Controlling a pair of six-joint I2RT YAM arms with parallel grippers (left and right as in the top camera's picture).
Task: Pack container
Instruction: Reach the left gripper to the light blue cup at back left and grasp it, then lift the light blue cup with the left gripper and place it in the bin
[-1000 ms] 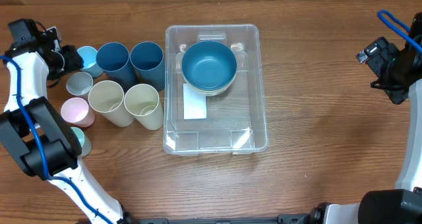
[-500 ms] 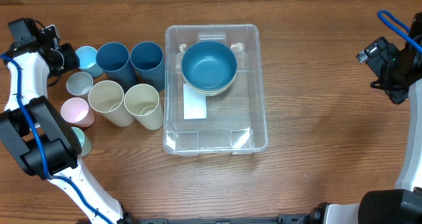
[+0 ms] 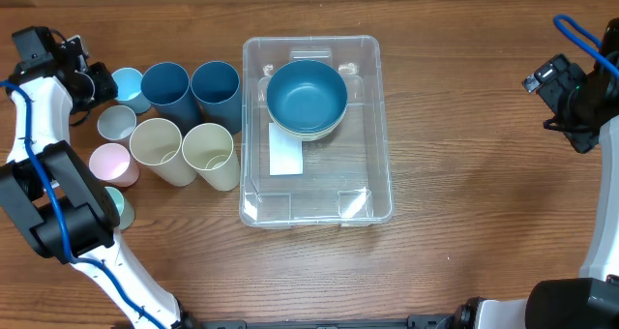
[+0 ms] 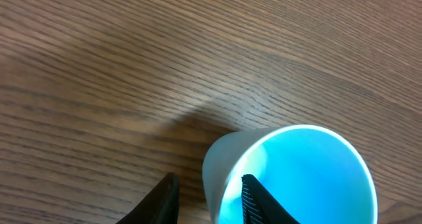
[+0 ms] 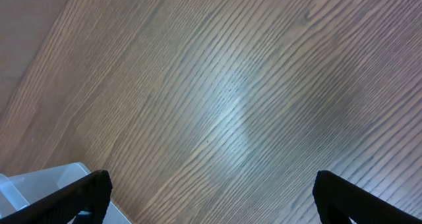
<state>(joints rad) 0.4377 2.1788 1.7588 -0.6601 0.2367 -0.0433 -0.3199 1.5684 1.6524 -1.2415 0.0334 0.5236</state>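
Note:
The clear container (image 3: 383, 126) stands mid-table with a white label on its bottom. A blue bowl (image 3: 307, 95) nested on a cream bowl (image 3: 311, 134) sits in its far half. My left gripper (image 3: 97, 85) is at the far left, at a small light blue cup (image 3: 128, 83). In the left wrist view its fingers (image 4: 210, 199) straddle the cup's (image 4: 297, 178) near wall, one inside and one outside, with a gap on the outer side. My right gripper (image 3: 553, 85) hangs open and empty over bare wood (image 5: 211, 191). A corner of the container (image 5: 39, 184) shows in the right wrist view.
Left of the container stand two dark blue cups (image 3: 166, 89) (image 3: 217, 89), two cream cups (image 3: 158, 147) (image 3: 210, 153), and small grey (image 3: 117, 124), pink (image 3: 109, 163) and pale green (image 3: 118, 207) cups. A blue cable (image 3: 580, 34) loops by the right arm.

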